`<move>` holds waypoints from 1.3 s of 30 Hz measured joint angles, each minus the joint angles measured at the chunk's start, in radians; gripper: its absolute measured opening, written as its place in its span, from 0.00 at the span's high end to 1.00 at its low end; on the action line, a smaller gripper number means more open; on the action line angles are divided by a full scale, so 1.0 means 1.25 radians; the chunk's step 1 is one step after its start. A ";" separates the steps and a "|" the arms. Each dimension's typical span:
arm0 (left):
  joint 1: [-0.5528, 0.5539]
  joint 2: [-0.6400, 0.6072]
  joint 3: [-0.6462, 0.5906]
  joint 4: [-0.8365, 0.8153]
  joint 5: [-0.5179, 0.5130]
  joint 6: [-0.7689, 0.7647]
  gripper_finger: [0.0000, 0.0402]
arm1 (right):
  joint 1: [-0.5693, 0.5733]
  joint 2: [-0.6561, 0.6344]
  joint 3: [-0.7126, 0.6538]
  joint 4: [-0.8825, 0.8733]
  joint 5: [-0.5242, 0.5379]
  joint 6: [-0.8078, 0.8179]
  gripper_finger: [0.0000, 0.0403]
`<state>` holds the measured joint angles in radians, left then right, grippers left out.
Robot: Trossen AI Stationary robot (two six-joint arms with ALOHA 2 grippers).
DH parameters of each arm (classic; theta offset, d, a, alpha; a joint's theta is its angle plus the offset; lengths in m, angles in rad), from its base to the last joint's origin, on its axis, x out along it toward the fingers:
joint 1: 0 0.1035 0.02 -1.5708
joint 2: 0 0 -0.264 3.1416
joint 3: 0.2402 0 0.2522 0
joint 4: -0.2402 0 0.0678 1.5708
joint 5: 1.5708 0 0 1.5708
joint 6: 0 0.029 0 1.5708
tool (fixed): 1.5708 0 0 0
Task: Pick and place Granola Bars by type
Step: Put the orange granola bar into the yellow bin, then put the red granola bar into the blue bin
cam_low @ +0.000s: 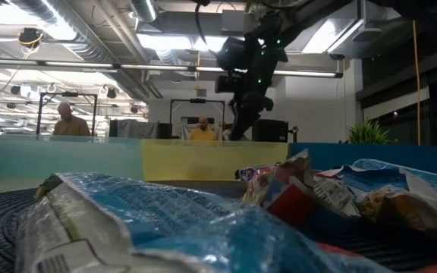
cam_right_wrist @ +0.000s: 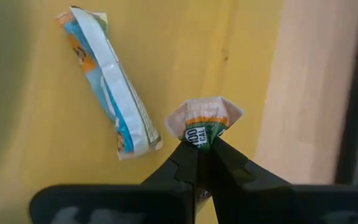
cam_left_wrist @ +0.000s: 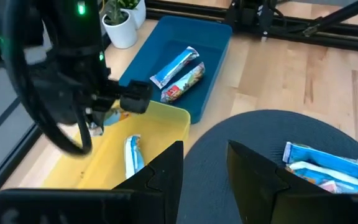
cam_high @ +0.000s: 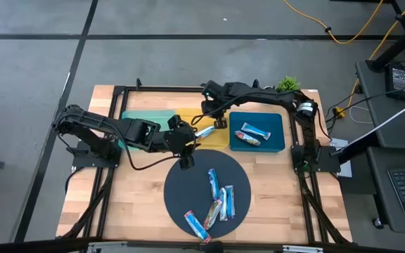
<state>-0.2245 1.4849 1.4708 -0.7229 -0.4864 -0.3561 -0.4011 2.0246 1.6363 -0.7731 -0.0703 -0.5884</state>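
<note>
Several foil-wrapped granola bars [cam_high: 216,200] lie on a dark round mat [cam_high: 181,184]. Two more lie in the blue tray [cam_high: 276,144], and a blue-and-white one [cam_right_wrist: 107,81] lies flat in the yellow tray [cam_high: 220,140]. My right gripper [cam_right_wrist: 204,152] hangs above the yellow tray, shut on a bar [cam_right_wrist: 204,118] with a tan and green wrapper. It also shows in the high view [cam_high: 220,121]. My left gripper [cam_left_wrist: 207,165] is open and holds nothing, above the mat's far-left rim [cam_high: 185,153]. My right gripper pinches the bar's crimped end [cam_right_wrist: 202,138] between its two fingers. They come from above, pointing down. The bar sticks out past the fingertips toward the tray and is lifted clear of the yellow tray floor [cam_right_wrist: 241,56].
A teal tray [cam_high: 140,116] sits left of the yellow one along the table's far side. A small potted plant [cam_high: 287,84] stands at the far right corner. Bare wood [cam_high: 136,193] shows to the left of the mat. Two people sit in the room behind the table [cam_low: 70,121].
</note>
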 joint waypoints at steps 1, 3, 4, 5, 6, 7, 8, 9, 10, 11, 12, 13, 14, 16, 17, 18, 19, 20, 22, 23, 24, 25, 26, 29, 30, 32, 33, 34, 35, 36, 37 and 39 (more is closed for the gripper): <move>0.000 0.000 0.000 0.001 0.000 0.000 0.72 | -0.001 0.008 0.000 0.000 -0.003 0.000 0.93; -0.001 0.000 0.000 0.007 0.000 -0.004 0.72 | -0.001 0.022 0.000 0.009 -0.007 0.000 0.93; -0.002 0.000 0.000 0.008 0.000 -0.010 0.72 | -0.001 0.030 0.000 0.009 -0.009 0.000 0.93; -0.003 0.000 0.000 0.007 0.000 -0.017 0.72 | -0.001 0.036 0.000 0.013 -0.012 0.000 0.93; -0.003 0.000 0.000 0.007 0.001 -0.021 0.72 | -0.001 0.042 0.000 0.013 -0.019 0.000 0.93; -0.004 0.000 0.000 0.007 0.001 -0.026 0.72 | -0.002 0.048 0.000 0.013 -0.028 0.000 0.93; -0.006 0.000 0.000 0.007 0.001 -0.031 0.72 | -0.002 0.054 0.000 0.014 -0.038 0.000 0.93; -0.008 0.000 0.000 0.007 0.001 -0.036 0.72 | -0.002 0.059 0.000 0.014 -0.049 0.000 0.93; -0.008 0.000 0.000 0.007 0.000 -0.041 0.72 | -0.002 0.065 0.000 0.015 -0.054 0.000 0.93; -0.008 0.000 0.000 0.007 0.000 -0.043 0.72 | -0.001 0.068 0.000 0.015 -0.057 0.000 0.93; -0.008 0.000 0.000 0.007 0.000 -0.043 0.72 | -0.001 0.069 0.000 0.014 -0.060 0.003 0.93; -0.009 0.000 0.000 0.008 0.000 -0.043 0.72 | -0.001 0.069 0.000 0.014 -0.063 0.003 0.93; -0.010 0.000 0.000 0.010 -0.001 -0.046 0.72 | -0.001 0.068 0.000 0.017 -0.065 0.004 0.93; -0.013 0.000 0.000 0.010 -0.001 -0.052 0.72 | -0.002 0.068 0.000 0.031 -0.065 0.006 0.92; -0.013 0.000 0.000 0.010 -0.001 -0.054 0.72 | -0.002 0.068 0.000 0.035 -0.065 0.007 0.92; -0.013 0.000 0.000 0.010 -0.001 -0.055 0.72 | -0.002 0.068 0.000 0.039 -0.065 0.009 0.92; -0.013 0.000 0.000 0.010 -0.001 -0.055 0.72 | -0.002 0.068 0.000 0.041 -0.065 0.010 0.91; -0.013 0.000 0.000 0.010 -0.001 -0.055 0.72 | -0.002 0.068 0.000 0.039 -0.065 0.009 0.89; -0.013 0.000 0.000 0.010 -0.001 -0.058 0.72 | -0.002 0.068 0.000 0.039 -0.065 0.010 0.85; -0.013 0.000 0.000 0.010 -0.001 -0.062 0.72 | -0.002 0.068 0.000 0.040 -0.065 0.010 0.83; -0.013 0.000 0.000 0.010 -0.001 -0.062 0.72 | -0.002 0.068 0.000 0.040 -0.065 0.010 0.80; -0.013 0.000 0.000 0.010 -0.001 -0.062 0.72 | -0.002 0.068 0.000 0.040 -0.065 0.011 0.78; -0.013 0.000 0.000 0.010 -0.001 -0.062 0.72 | -0.002 0.068 0.000 0.040 -0.064 0.011 0.75; -0.013 0.000 0.000 0.010 -0.001 -0.062 0.72 | -0.001 0.068 0.000 0.040 -0.045 0.021 0.69; -0.013 0.000 0.000 0.010 -0.001 -0.062 0.72 | -0.002 0.068 0.000 0.039 -0.037 0.024 0.67; -0.013 0.000 0.000 0.010 -0.001 -0.062 0.72 | -0.002 0.068 0.013 0.022 -0.033 0.028 0.64; -0.013 0.000 0.000 0.010 0.000 -0.062 0.72 | -0.002 0.068 0.024 0.015 -0.032 0.030 0.64; -0.013 0.000 0.000 0.010 0.004 -0.062 0.72 | -0.002 0.068 0.036 0.011 -0.032 0.032 0.63; -0.013 0.000 0.000 0.009 0.012 -0.062 0.72 | -0.002 0.068 0.049 0.002 -0.032 0.041 0.63; -0.014 0.000 0.000 0.009 0.022 -0.066 0.72 | -0.002 0.068 0.063 -0.012 -0.033 0.052 0.63; -0.016 0.000 0.000 0.010 0.037 -0.073 0.72 | -0.003 0.068 0.078 -0.023 -0.034 0.065 0.63; -0.021 0.000 0.000 0.010 0.075 -0.083 0.72 | -0.007 0.059 0.095 -0.029 -0.041 0.079 0.64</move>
<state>-0.2509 1.4849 1.4708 -0.7109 -0.3930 -0.4595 -0.4097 2.0987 1.7550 -0.8091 -0.1211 -0.4896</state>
